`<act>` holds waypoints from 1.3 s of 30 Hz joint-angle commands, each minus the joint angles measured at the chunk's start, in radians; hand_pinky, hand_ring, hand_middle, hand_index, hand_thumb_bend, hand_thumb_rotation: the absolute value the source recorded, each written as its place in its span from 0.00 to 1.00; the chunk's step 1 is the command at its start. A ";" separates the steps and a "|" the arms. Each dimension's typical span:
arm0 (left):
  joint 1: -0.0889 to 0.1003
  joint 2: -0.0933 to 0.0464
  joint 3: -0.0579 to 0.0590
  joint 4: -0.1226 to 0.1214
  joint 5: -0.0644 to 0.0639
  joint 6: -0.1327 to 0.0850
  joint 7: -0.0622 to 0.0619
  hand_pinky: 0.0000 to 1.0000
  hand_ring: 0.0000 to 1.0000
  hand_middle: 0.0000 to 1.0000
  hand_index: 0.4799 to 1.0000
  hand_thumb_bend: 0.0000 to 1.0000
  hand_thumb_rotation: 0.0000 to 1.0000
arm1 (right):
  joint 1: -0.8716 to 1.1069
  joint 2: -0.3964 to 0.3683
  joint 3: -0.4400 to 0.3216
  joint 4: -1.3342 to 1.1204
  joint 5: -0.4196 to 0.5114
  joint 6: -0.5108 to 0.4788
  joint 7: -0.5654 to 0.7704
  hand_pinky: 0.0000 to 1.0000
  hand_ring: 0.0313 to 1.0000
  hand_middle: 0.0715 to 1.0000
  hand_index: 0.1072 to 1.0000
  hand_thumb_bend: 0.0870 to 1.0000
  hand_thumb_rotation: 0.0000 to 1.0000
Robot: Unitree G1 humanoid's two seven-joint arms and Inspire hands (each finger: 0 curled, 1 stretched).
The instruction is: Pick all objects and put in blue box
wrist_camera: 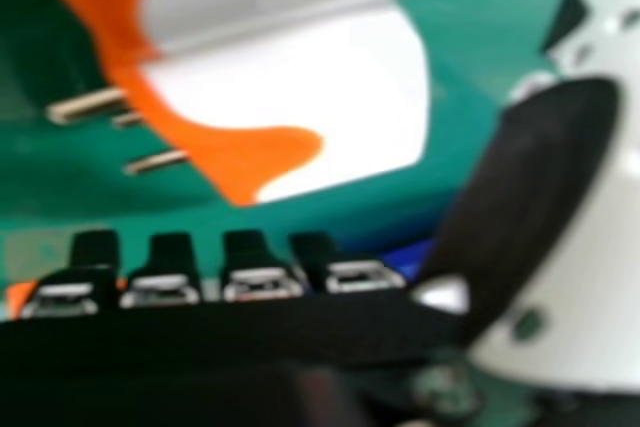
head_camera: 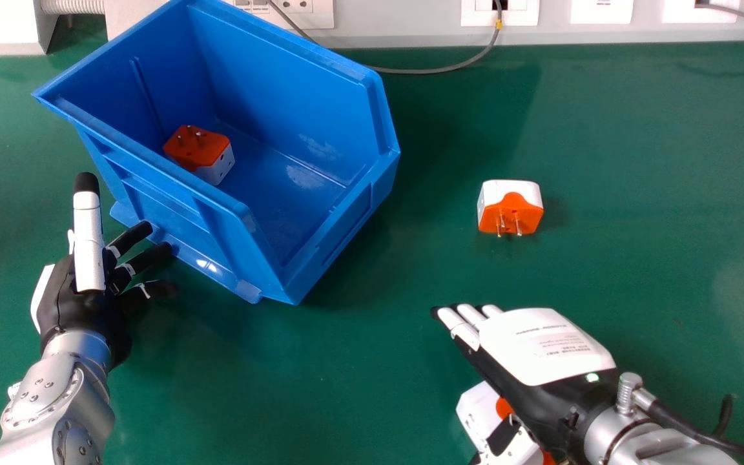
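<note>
Blue plastic, far left: the blue box (head_camera: 346, 239) on a green tabletop (head_camera: 359, 400), with 1 orange-and-white boxed adapter (head_camera: 197, 150) lying inside, prongs up. Well apart to the right, 1 loose adapter (head_camera: 511, 208), prongs facing near. At near right, partly hidden under the right hand (head_camera: 546, 349), 1 near adapter (head_camera: 475, 413), prongs visible in the right hand view. Right fingers straight and close together, pointing left; thumb (wrist_camera: 535, 187) standing apart — no pinch to be seen, and contact with the adapter impossible to tell. At near left, the left hand (head_camera: 78, 303), fingers spread beside the box wall. Probable step: getting a grip on the near adapter; about 1/3 of the job done, with 2 adapters left to box. Main danger: closing off-centre, catching only a corner and skidding or twisting the piece loose, smooth casing offering little bite. Prongs likely to snag a finger and spoil the release, too. Then a low carry, liable to clip the rim and drop the load outside — or a shove from the left hand, shifting the target.
</note>
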 commanded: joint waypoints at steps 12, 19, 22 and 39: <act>0.017 0.000 -0.003 0.003 0.011 0.030 0.013 0.64 0.72 0.83 0.77 0.86 0.93 | -0.034 0.077 0.018 -0.038 -0.152 0.144 0.114 0.94 1.00 1.00 0.99 1.00 0.36; 0.022 -0.004 -0.003 -0.013 0.010 0.041 0.016 0.64 0.72 0.82 0.77 0.86 0.93 | -0.023 0.075 0.025 -0.053 -0.219 0.162 0.139 0.76 0.98 1.00 0.97 1.00 0.31; 0.025 -0.006 -0.002 -0.025 0.008 0.049 0.019 0.64 0.73 0.83 0.77 0.86 0.93 | 0.001 0.080 0.025 -0.057 -0.211 0.149 0.085 0.58 0.89 0.97 0.91 0.99 0.23; 0.031 -0.008 0.002 -0.052 0.002 0.070 0.016 0.64 0.73 0.83 0.78 0.86 0.93 | 0.071 0.074 0.026 0.019 -0.114 0.062 -0.159 0.23 0.49 0.59 0.66 0.57 0.02</act>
